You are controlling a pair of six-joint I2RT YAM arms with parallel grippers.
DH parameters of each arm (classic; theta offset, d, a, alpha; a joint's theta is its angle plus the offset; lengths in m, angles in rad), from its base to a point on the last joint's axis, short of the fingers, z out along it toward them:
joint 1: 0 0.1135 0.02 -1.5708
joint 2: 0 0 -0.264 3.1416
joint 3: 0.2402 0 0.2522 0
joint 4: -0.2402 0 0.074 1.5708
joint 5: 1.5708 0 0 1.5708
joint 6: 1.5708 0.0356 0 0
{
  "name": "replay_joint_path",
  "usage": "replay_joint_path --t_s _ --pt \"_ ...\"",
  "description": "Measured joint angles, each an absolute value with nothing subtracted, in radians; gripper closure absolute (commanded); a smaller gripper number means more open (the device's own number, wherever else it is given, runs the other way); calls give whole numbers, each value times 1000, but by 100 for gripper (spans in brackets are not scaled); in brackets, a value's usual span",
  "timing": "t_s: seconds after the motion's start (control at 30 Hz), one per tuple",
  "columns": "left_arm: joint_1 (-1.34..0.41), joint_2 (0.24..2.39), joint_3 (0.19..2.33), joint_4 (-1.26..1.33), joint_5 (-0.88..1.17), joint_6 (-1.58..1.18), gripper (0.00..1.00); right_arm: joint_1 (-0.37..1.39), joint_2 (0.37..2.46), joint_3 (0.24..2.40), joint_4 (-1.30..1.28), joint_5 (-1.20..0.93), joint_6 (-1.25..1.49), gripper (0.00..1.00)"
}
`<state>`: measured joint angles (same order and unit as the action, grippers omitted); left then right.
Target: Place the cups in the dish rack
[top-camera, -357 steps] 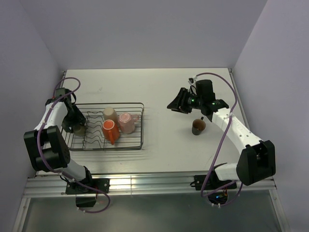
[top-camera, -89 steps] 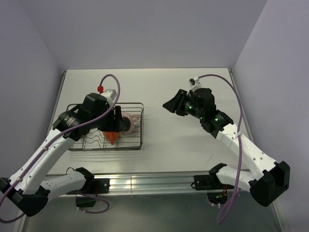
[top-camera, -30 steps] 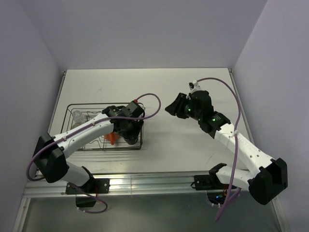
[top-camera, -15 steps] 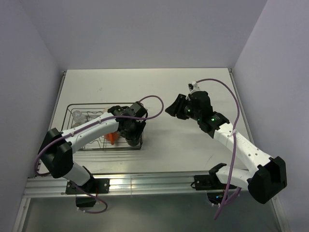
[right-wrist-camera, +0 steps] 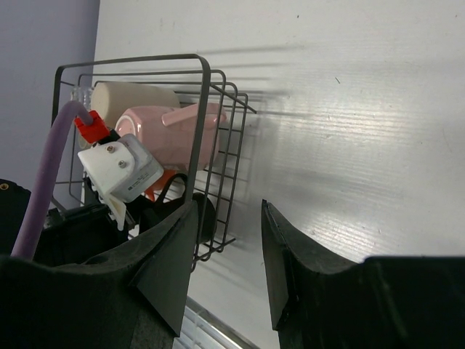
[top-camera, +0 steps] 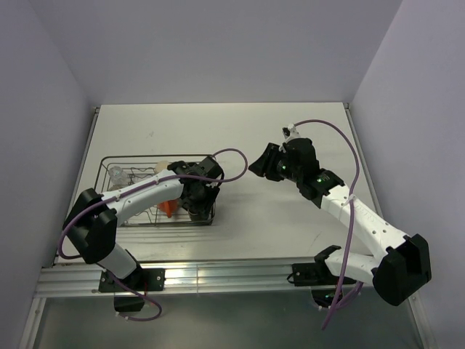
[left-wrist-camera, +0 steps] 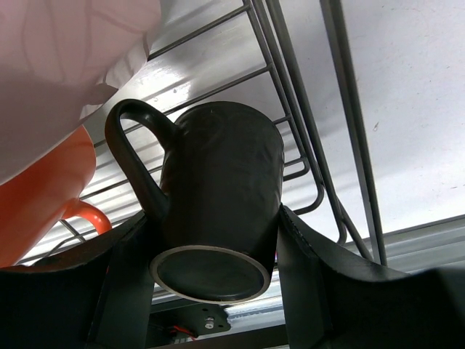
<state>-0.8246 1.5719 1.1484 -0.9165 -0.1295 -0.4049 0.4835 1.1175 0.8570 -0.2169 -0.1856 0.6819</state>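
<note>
Left gripper [left-wrist-camera: 214, 246] is clamped on the dark brown mug [left-wrist-camera: 218, 167], down at the dish rack's [left-wrist-camera: 350, 145] lower-right corner in the top view. Looks like it just needs setting down and letting go. Right gripper [right-wrist-camera: 229, 218] hangs empty, fingers apart.

Lying flat on the white table [top-camera: 218, 127], near its left edge, well apart from the right edge: dark wire dish rack [top-camera: 138, 157].
</note>
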Motion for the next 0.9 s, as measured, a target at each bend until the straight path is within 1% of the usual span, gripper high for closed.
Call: replay_joint_path --t_s 0.07,0.13,0.17,0.33,0.37,0.43,0.53,0.57,0.6,0.67,0.7,0.8,0.9 --pt "-825 1573 1148 -916 -130 -405 94 484 1118 857 -217 -186 682 52" --pt "-825 1576 1148 -913 -130 -405 91 484 1119 857 -216 -187 682 52" --pt "-825 1577 1148 -910 -131 -405 91 484 1119 857 -216 -187 682 52" --pt "-825 1582 1143 -897 -131 -405 80 484 1123 856 -216 -190 682 52" --pt "-825 1582 1143 -897 -131 -405 75 484 1123 856 -216 -190 682 52" --pt "-825 1582 1142 -897 -131 -405 73 484 1126 856 -215 -192 682 52" --pt "-825 1582 1141 -896 -132 -406 64 484 1129 856 -211 -193 682 52" --pt "-825 1582 1141 -895 -132 -406 60 484 1130 856 -210 -193 682 52" --pt "-825 1582 1141 -895 -133 -407 53 484 1131 856 -209 -194 682 52" --pt "-825 1582 1141 -895 -133 -408 48 484 1131 856 -209 -196 682 52" --pt "-825 1582 1141 -895 -133 -408 43 484 1132 856 -208 -196 682 52" --pt "-825 1582 1141 -895 -134 -409 36 484 1134 856 -204 -197 682 52" --pt "-825 1582 1139 -893 -139 -412 30 484 1135 856 -202 -200 682 52"
